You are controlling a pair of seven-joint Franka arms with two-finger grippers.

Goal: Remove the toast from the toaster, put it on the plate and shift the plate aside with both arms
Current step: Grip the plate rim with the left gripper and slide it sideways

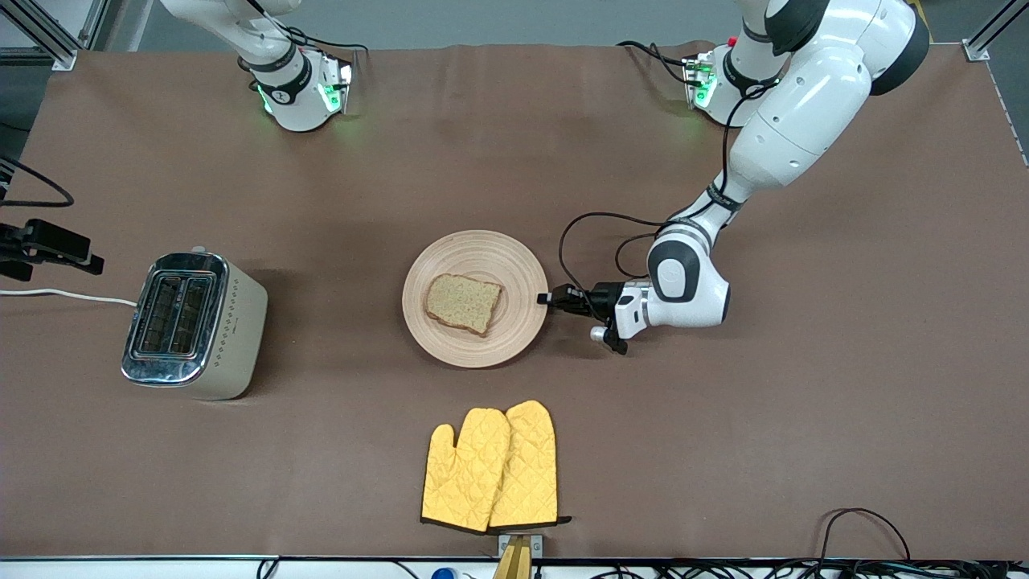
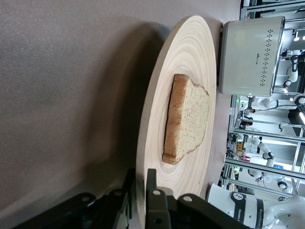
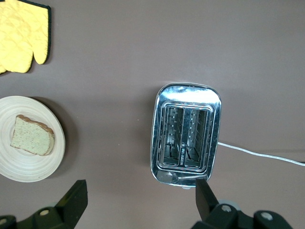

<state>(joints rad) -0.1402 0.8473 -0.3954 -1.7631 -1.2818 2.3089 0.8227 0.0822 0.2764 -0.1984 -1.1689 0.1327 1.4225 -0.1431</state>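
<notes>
The toast (image 1: 463, 302) lies flat on the round wooden plate (image 1: 514, 265) in the middle of the table. My left gripper (image 1: 547, 299) is down at table height on the plate's rim, at the side toward the left arm's end. In the left wrist view the left gripper (image 2: 140, 177) has one finger (image 2: 153, 191) over the rim and the other under it, shut on the plate (image 2: 190, 52) with the toast (image 2: 188, 119) just ahead. My right gripper (image 3: 139, 188) is open and empty, high over the table beside the toaster (image 3: 187, 134); the plate (image 3: 28, 167) shows there too.
A silver toaster (image 1: 193, 324) with two empty slots stands toward the right arm's end, its white cord running off the table edge. Two yellow oven mitts (image 1: 492, 466) lie nearer the front camera than the plate. Black cables loop from the left wrist.
</notes>
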